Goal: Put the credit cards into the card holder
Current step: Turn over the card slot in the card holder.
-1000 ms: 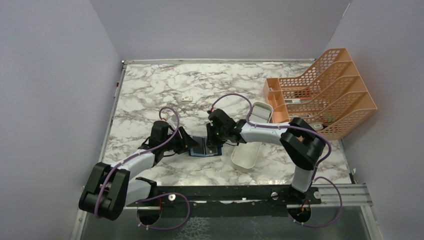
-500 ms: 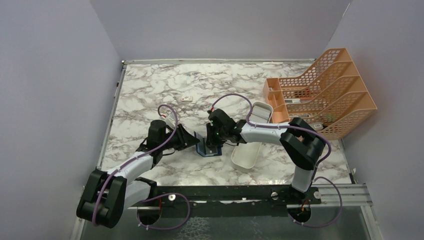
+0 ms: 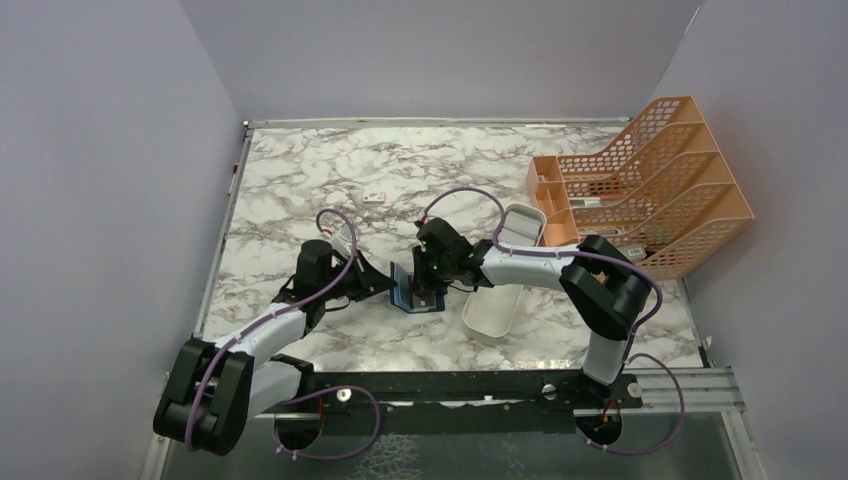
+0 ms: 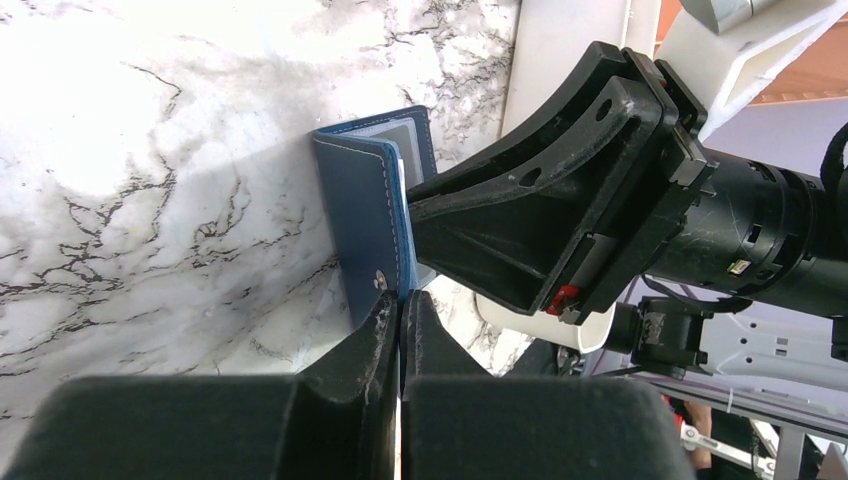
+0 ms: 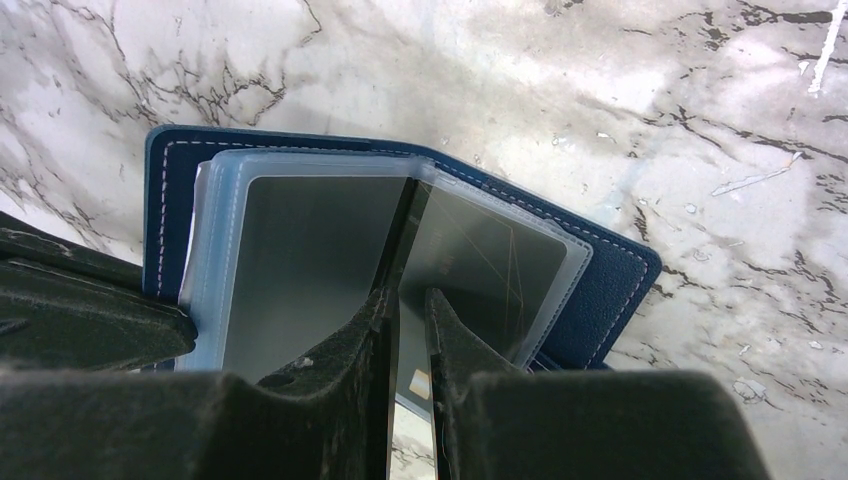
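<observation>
Right jaws: empty, over holder (image 5: 610,275).

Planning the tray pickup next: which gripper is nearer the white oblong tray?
Right. The right gripper sits over the card holder, beside the white oblong tray's left wall; the left gripper is on the card holder's opposite side, farther from the tray.

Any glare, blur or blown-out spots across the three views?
Top external: even light, sharp, but the card holder is tiny and partly covered. Left wrist: marble table blown out upper left; left gripper soft up close, holder sharp. Right wrist: holder's clear sleeves show grey sheen; right gripper blurred, holder's fold a thin dark line.
</observation>
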